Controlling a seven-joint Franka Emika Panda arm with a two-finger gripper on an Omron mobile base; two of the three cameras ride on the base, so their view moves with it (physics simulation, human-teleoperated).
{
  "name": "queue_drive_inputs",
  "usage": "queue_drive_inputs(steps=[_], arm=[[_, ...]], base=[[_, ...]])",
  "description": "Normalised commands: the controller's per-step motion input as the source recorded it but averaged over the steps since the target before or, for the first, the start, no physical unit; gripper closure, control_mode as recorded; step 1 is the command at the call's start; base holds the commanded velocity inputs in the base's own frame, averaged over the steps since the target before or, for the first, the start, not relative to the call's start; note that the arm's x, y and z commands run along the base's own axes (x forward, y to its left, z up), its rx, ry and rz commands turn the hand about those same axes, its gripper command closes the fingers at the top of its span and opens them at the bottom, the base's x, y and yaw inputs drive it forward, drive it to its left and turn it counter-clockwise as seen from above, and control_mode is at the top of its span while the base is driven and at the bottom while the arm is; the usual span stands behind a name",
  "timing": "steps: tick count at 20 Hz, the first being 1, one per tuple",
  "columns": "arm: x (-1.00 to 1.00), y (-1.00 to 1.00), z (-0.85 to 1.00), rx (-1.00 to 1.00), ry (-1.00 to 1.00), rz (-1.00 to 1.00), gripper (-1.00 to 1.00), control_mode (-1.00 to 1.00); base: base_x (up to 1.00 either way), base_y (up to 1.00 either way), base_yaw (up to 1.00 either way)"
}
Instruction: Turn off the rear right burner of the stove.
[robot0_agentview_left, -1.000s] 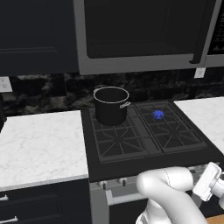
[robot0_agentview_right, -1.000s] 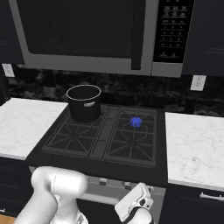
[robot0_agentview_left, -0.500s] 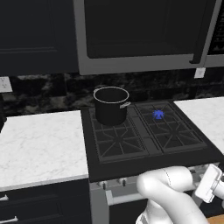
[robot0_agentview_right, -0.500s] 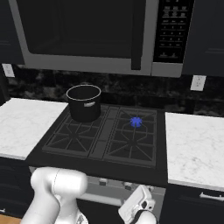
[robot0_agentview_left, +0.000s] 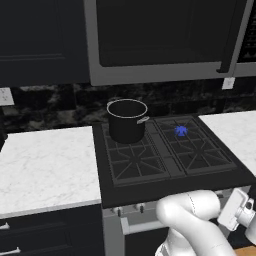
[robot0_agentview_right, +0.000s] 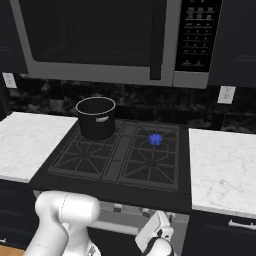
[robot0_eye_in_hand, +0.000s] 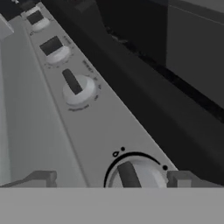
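Gripper (robot0_eye_in_hand: 111, 178) lower now, knob (robot0_eye_in_hand: 130, 175) between fingertips.

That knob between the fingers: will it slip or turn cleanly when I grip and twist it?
The knob has a raised dark bar, so the gripper should get purchase. Its rounded silver rim looks smooth, probably slippery. It sits fixed on the stove panel, so it likely just rotates.

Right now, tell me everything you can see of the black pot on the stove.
The black pot is a tall, straight-walled cylinder, dark and matte like metal, with a thin pale rim and a small light handle on its side. It has no lid, and its inside looks dark; any contents cannot be made out. It stands upright on the rear left grate of the stove, left of the blue flame of the rear right burner. Nothing else touches it.
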Motion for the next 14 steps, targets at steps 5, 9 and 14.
queue_drive_inputs(steps=[5, 9, 14], arm=[[0.14, -0.13, -0.02, 0.0, 0.0, -0.12, -1.0, -1.0], [0.2, -0.15, -0.08, 0.0, -0.01, -0.06, -1.0, -1.0], [0.26, -0.17, -0.09, 0.0, 0.0, -0.07, -1.0, -1.0]], base=[[0.0, 0.0, 0.0], [0.0, 0.0, 0.0], [0.0, 0.0, 0.0]])
